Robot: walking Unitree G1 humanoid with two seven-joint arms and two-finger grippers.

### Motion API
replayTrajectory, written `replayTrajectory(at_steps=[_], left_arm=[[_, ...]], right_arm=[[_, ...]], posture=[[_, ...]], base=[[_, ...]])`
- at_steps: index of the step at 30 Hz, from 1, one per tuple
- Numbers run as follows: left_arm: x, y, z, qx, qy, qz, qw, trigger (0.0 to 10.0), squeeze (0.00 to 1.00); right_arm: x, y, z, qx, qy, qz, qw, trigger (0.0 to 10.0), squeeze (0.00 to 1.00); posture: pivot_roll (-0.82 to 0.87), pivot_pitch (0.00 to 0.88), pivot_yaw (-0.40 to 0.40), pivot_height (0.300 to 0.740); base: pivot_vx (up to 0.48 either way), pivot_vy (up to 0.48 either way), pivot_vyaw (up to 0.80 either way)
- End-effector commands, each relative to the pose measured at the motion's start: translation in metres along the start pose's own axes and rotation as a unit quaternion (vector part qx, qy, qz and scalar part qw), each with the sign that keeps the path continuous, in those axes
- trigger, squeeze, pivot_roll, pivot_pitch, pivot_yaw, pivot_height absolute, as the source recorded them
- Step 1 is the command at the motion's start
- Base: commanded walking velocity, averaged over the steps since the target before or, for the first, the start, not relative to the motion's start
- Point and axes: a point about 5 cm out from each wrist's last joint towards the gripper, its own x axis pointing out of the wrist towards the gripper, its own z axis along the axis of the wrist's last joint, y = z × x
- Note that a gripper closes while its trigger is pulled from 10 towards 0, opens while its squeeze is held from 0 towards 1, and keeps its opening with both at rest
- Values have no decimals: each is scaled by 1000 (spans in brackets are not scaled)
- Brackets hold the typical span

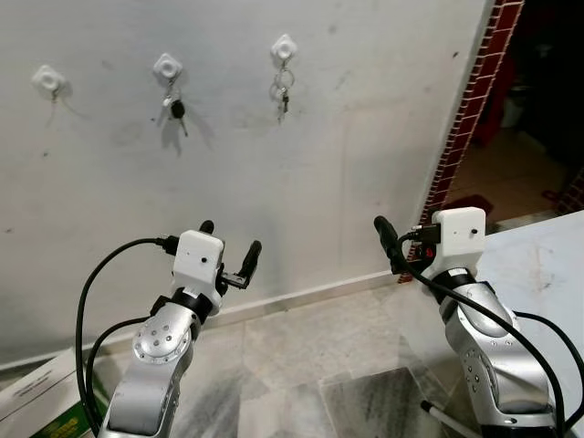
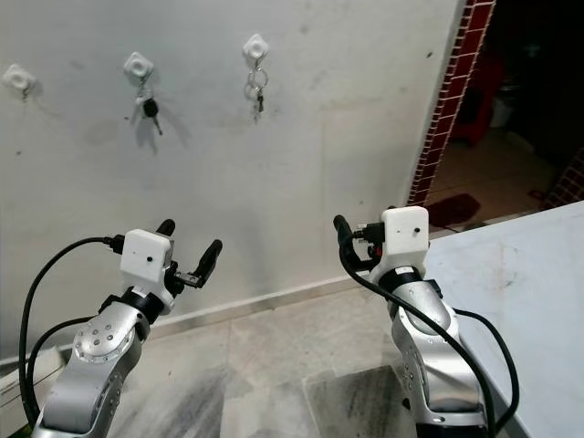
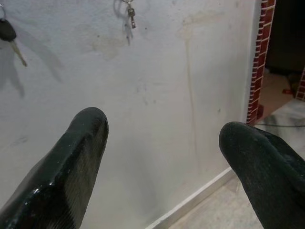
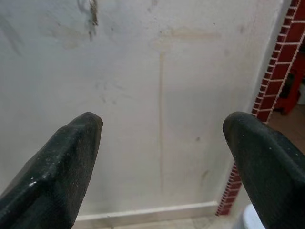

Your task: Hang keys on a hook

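Two key sets hang on a white wall: a black-headed car key (image 1: 176, 109) on the middle hook (image 1: 167, 66) and a small key ring (image 1: 283, 91) on the right hook (image 1: 284, 47), while the left hook (image 1: 46, 78) stands bare. Both task items appear already hung. The left gripper (image 1: 228, 246) and right gripper (image 4: 162, 143) hover spread wide and empty, well below the hooks, likely clear of the wall. A brick doorway edge (image 1: 470, 100) and a white table (image 1: 547, 265) bound the right side; open floor lies ahead.
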Motion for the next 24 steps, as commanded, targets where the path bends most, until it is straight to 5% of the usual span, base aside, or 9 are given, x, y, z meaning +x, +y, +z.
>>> replayTrajectory(at_steps=[1,24], left_arm=[[0,3,1,5,-2,8,1000,10000,0],[-1,7,3,1,-5,19,1000,10000,0]], right_arm=[[2,3,4,3,-9,7,1000,10000,0],[0,13,2,11,-9,10,1000,10000,0]], posture=[[23,0,34,740],[17,0,51,740]], base=[[0,0,0],[-24,0,0]])
